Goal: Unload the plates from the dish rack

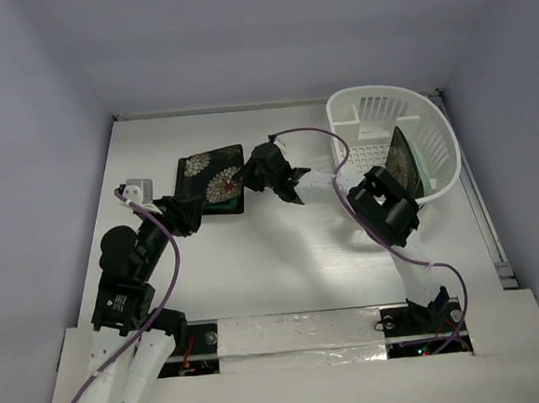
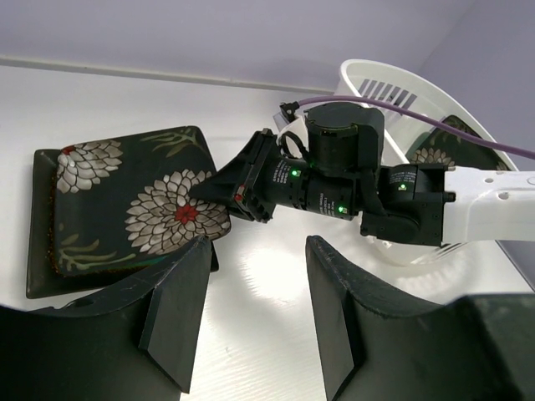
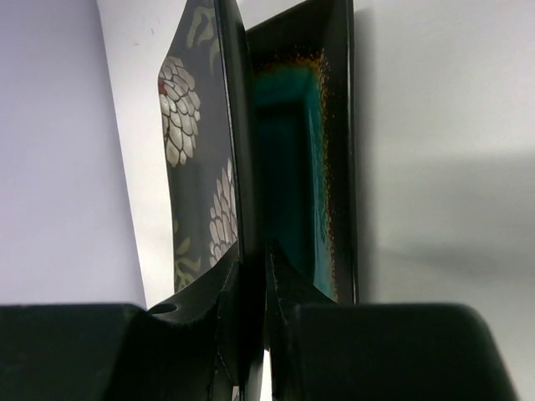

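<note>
A black flowered plate [image 1: 214, 180] lies on the table left of centre, on top of the teal plate, whose dark rim [image 2: 38, 251] sticks out at the left. My right gripper [image 1: 248, 177] is shut on the flowered plate's right edge. In the right wrist view its jaws pinch the rim, with the flowered face [image 3: 192, 142] on the left and the teal plate [image 3: 301, 167] on the right. My left gripper [image 2: 257, 251] is open and empty, just off the stack's near left corner. A second flowered plate [image 1: 403, 163] stands on edge in the white dish rack [image 1: 431, 114].
The rack sits at the table's far right corner, against the right edge. The right arm [image 1: 382, 207] reaches across the table's middle from right to left, with a purple cable [image 1: 316, 137] looping above it. Grey walls close in the table on three sides.
</note>
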Controlling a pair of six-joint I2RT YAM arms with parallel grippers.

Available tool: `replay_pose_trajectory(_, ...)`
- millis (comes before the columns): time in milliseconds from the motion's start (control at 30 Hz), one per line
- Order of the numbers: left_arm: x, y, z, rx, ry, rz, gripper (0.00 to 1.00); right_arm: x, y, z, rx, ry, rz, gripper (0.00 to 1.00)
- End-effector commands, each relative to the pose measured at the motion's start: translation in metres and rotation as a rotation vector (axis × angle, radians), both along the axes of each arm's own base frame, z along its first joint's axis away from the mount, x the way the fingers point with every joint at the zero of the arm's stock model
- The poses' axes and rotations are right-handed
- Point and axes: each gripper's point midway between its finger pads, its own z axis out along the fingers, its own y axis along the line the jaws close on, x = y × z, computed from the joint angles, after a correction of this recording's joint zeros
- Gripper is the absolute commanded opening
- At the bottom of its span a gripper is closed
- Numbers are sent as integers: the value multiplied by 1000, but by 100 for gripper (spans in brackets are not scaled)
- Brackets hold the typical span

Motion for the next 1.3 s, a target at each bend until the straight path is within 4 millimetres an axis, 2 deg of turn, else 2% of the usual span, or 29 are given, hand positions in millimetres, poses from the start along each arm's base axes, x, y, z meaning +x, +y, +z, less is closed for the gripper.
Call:
replay_pose_trajectory(0,-1,-1,24,-19,-66,-10,46,12,31,105,259,-185,39,18)
replay_pose_trajectory(267,0,1,23,-19,-64,-1,46,5,29,77,191,-153,69,35)
replay_pose_trajectory(367,1,1,23,-18,-61,1,46,3,25,74,154,-149,72,46)
replay_pose_trajectory(500,0,1,24,-19,-66,1,46,0,12,66,38,-154,75,65)
replay_pose_trajectory(567,0,1,24,-19,-66,1,46,0,5,70,1,-171,62,68)
replay_pose_trajectory(633,0,1,24,-19,-66,-1,46,-3,-3,63,-57,-177,68,69)
replay_pose_trajectory(800,-1,1,24,-19,-67,-1,46,-2,-25,54,-224,-197,60,81)
replay_pose_trajectory(867,-1,1,24,-20,-69,-2,47,0,-28,58,-262,-214,65,85)
replay_pose_trajectory(900,-1,1,24,-20,-69,-4,47,-3,-32,54,-318,-220,94,87)
replay_pose_trajectory(933,-1,1,24,-18,-69,-4,47,-1,-30,61,-330,-239,115,87)
replay_pose_trajectory(1000,-1,1,24,-19,-67,-2,47,0,-34,60,-408,-248,144,87)
replay_pose_trajectory(1067,-1,1,24,-20,-69,-2,47,-1,-43,57,-468,-238,149,86)
replay_pose_trajectory(1100,-2,1,25,-20,-70,-4,47,-2,-48,59,-493,-245,151,79)
replay_pose_trajectory(1133,-2,1,25,-20,-70,-2,47,-4,-51,70,-489,-261,143,74)
replay_pose_trajectory(1167,-1,1,25,-20,-70,-4,47,-8,-57,66,-504,-258,144,66)
replay_pose_trajectory(1200,-2,1,25,-20,-72,-2,47,-10,-60,72,-508,-276,149,43)
replay_pose_trajectory(1233,-2,1,25,-20,-72,-4,47,-13,-62,79,-499,-294,150,29)
replay_pose_trajectory(1267,-1,1,25,-20,-70,-2,47,-17,-66,102,-479,-336,148,18)
